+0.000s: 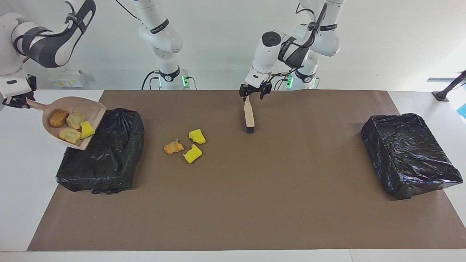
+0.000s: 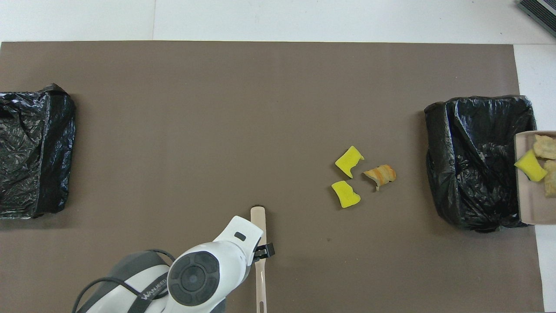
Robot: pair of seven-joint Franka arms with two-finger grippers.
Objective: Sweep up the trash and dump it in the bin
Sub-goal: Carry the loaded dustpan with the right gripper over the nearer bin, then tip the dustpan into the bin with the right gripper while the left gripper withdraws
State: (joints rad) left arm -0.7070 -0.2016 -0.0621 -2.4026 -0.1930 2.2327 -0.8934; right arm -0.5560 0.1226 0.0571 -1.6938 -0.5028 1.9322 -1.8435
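Lifted over the outer edge of the black-lined bin at the right arm's end is a beige dustpan, its handle in my shut right gripper. In the pan lie several pieces of trash: tan and brown lumps and a yellow sponge chunk. Three more pieces rest on the brown mat beside that bin: two yellow chunks and an orange lump. The beige brush lies on the mat mid-table. My left gripper is open over its handle end.
A second black-lined bin stands at the left arm's end of the mat. In the overhead view the dustpan is cut off by the frame edge, and the right gripper is out of that view.
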